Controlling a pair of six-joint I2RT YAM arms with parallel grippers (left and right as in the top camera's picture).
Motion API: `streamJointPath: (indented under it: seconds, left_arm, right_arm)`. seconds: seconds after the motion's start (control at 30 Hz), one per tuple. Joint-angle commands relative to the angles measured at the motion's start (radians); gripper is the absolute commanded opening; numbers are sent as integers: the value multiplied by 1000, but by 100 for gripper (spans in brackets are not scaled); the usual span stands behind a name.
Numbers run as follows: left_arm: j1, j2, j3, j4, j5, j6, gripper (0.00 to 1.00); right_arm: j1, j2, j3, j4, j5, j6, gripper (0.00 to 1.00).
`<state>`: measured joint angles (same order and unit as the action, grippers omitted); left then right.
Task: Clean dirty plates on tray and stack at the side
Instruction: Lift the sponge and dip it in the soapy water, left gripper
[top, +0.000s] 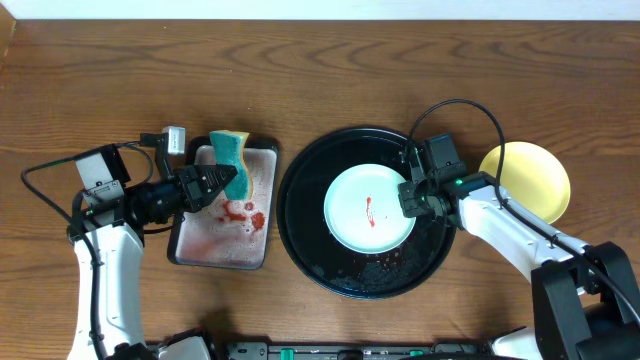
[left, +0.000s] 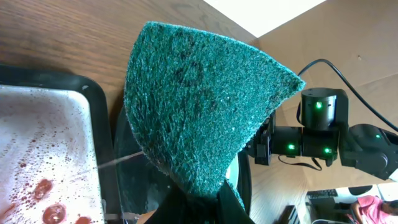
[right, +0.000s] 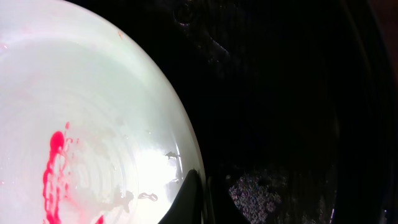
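A pale mint-blue plate (top: 368, 207) with a red smear (right: 55, 168) lies in the round black tray (top: 300, 215). My right gripper (top: 409, 194) is shut on the plate's right rim (right: 200, 177). A pale yellow plate (top: 530, 170) sits on the table to the right of the tray. My left gripper (top: 213, 184) is shut on a green and yellow sponge (top: 233, 160) and holds it over the rectangular tray; the sponge's green face (left: 199, 106) fills the left wrist view. I see no second mint-blue plate.
A rectangular black-rimmed tray (top: 262, 215) with pinkish-white inside, foam and red spots stands left of the round tray. The round tray's floor (right: 292, 124) is wet with foam. The small white and grey thing at the rectangular tray's upper left is part of my left arm.
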<state>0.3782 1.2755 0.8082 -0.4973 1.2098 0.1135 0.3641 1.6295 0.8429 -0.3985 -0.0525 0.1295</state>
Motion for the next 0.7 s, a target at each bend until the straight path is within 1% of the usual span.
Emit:
streamJointPath:
  seconds: [0.0,0.13,0.2,0.27,0.37,0.47,0.57,0.67]
  left_arm:
    - [5,-8,-2,2,40,24,7]
    - [5,-8,-2,5,40,23,7]
    - [6,-8,-2,13,40,-4,7]
    - [17,-8,-2,36,39,-84,7]
    - [57,-8,-2,90,40,-288,7]
    - [101,-8,-2,128,40,-455,7]
    - [129,-8,-2,133,40,-517,8]
    - [134,-8,-2,134,64,-524,7]
  right_arm:
    - [4,9,-5,2,-4,3,1]
    - [4,9,-6,2,-4,3,1]
    - [4,9,-6,2,-4,3,1]
    - [4,9,-6,2,-4,3,1]
    - [4,9,-6,2,-4,3,1]
    - [4,9,-7,2,-4,3,1]
    - [4,9,-7,2,-4,4,1]
    - [4,9,-7,2,-4,3,1]
